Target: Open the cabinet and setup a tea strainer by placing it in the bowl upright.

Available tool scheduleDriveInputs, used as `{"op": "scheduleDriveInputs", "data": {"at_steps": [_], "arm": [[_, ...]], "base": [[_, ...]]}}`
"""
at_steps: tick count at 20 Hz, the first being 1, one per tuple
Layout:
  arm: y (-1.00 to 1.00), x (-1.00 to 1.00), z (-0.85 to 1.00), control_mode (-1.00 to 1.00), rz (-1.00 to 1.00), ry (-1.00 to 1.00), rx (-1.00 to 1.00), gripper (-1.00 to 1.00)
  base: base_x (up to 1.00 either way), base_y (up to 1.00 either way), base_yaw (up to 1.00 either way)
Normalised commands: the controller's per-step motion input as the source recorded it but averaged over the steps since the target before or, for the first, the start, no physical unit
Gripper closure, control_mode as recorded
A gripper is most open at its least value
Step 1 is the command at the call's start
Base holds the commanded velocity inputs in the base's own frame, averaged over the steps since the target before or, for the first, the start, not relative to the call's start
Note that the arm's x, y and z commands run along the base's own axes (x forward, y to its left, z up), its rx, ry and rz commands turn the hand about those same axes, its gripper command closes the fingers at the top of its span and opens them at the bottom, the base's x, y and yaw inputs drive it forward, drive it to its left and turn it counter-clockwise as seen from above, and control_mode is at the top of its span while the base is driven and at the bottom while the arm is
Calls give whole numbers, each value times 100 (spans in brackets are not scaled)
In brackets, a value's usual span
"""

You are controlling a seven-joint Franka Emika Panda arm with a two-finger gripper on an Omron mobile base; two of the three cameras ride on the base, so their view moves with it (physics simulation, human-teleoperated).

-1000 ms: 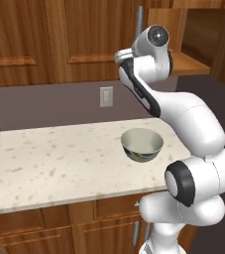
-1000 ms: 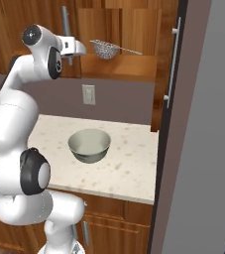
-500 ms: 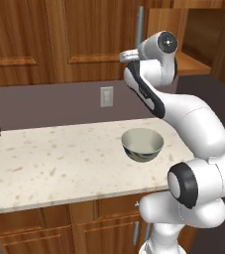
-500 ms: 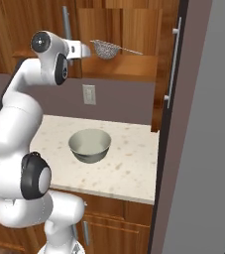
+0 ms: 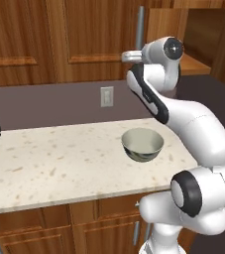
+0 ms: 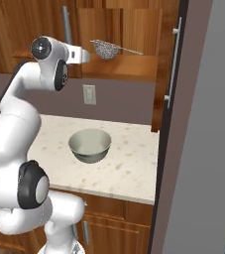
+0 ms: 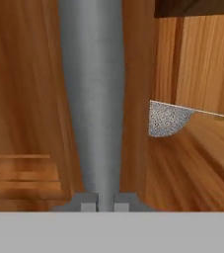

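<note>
So the gripper (image 7: 101, 202) is parked right up at the cabinet (image 6: 129, 44), and in the hand view its two finger tips sit nearly together at the base of the long silver bar handle (image 7: 91, 94) of the left door; looks pinched on it, but I honestly can't tell if they're actually gripping. The right door (image 6: 171, 74) is swung wide open. Inside, the tea strainer (image 6: 105, 49) sits on the wooden shelf (image 6: 129, 67), mesh basket down and its thin wire handle sticking out to the right. The bowl (image 5: 142, 144) is upright on the speckled counter (image 5: 54, 158), below the cabinet, well apart from the strainer.
</note>
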Motion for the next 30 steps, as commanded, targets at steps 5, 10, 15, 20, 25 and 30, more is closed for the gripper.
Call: {"op": "scheduleDriveInputs", "data": {"at_steps": [5,10,15,20,25,30], "arm": [[39,-84,31,-100,-17,-2,0,100],[76,-80,29,-100,-25,-1,-2,100],[60,-81,16,-100,-24,0,0,100],[-18,-17,0,-100,-4,3,5,100],[-31,0,0,-100,0,1,9,100],[-75,23,-6,-100,0,0,17,100]], "base": [[0,0,0],[0,0,0],[0,0,0],[0,0,0],[0,0,0],[0,0,0]]}}
